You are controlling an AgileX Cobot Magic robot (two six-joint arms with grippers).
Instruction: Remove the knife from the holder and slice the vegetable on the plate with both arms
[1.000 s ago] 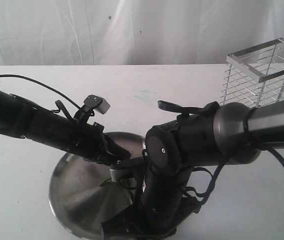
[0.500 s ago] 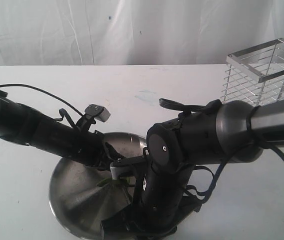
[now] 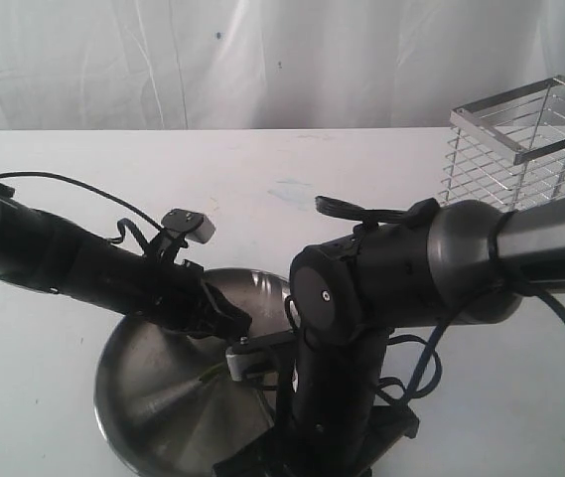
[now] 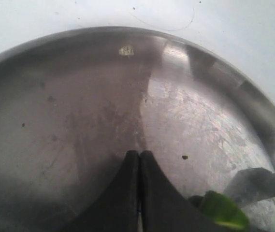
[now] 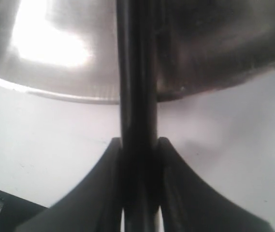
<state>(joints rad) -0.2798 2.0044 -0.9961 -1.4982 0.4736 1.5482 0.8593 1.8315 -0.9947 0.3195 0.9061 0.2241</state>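
Nearest me, the right gripper pinched the slim all-dark knife by its handle between both fingers, the knife reaching over the raised rim of the large round stainless-steel plate. On that plate the small green vegetable piece lay just beside the left gripper, outside its black fingers, which were pressed tight together, while the thick black right arm hid much of the dish. Farther off, the white table carried the tall chrome wire-grid holder, well apart, before a white curtain.
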